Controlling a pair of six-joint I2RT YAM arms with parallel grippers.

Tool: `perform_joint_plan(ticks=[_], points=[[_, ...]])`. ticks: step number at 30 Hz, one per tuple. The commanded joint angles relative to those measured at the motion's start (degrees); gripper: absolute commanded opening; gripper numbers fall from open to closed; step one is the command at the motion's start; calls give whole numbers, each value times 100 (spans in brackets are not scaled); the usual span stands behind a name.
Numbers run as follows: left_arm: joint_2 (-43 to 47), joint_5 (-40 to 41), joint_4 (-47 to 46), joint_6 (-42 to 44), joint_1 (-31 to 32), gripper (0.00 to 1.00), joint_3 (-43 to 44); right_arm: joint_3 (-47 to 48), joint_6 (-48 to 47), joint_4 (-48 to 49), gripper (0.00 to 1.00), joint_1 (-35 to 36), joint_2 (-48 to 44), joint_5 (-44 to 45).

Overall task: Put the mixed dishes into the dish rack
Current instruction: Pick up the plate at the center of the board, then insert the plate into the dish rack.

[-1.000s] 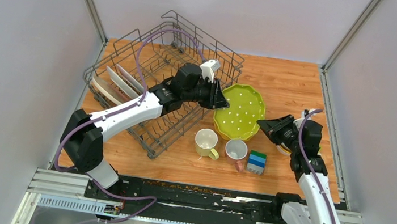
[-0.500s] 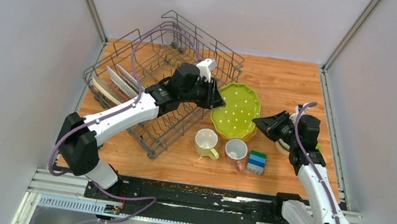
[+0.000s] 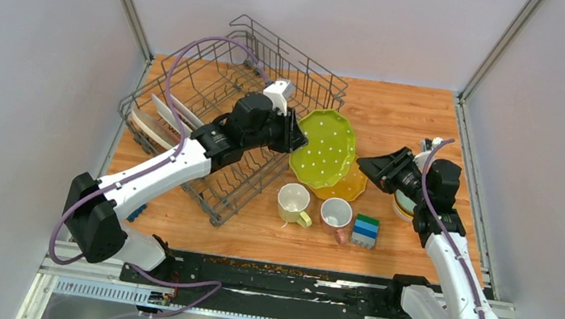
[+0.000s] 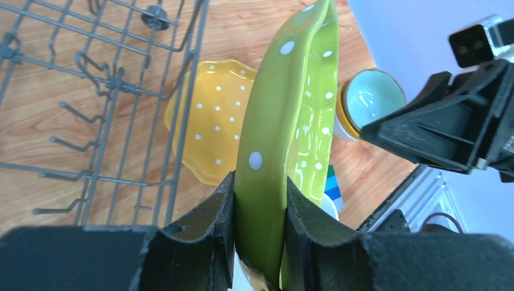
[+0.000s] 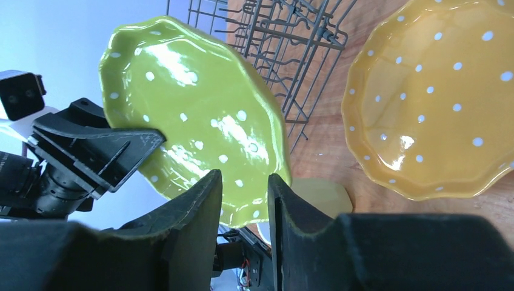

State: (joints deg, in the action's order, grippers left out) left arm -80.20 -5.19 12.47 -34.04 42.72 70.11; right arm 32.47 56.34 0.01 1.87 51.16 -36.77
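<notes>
Holding lime-green scalloped plate [image 3: 323,148] in my left gripper [image 4: 257,206] beside grey wire dish rack [image 3: 191,83].
Three plates [image 3: 170,117] racked; right gripper [image 5: 245,200] narrowly parted, empty; yellow plate [image 5: 430,103], mugs [image 3: 293,201], bowls [image 4: 370,100] wait.

Just right of the large grey wire dish rack [image 3: 228,80], a tilted green scalloped dotted plate [image 3: 324,148] bars the way. Nearer, a yellow scalloped plate [image 3: 346,187], a pale yellow mug [image 3: 293,202] and a white mug [image 3: 336,213] crowd the wooden surface [image 3: 406,118]. Behind them, bare wood leaves room. White plates [image 3: 162,119] fill the rack's left end.
</notes>
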Motion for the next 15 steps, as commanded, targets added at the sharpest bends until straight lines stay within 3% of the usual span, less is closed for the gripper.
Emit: perform_joint_plan(ticks=[1, 15], points=[[542, 450, -632, -77, -8, 0, 109, 260, 64, 333, 35, 42, -64, -129], [1321, 1877, -334, -57, -9, 0, 67, 217, 48, 333, 35, 42, 29, -86]])
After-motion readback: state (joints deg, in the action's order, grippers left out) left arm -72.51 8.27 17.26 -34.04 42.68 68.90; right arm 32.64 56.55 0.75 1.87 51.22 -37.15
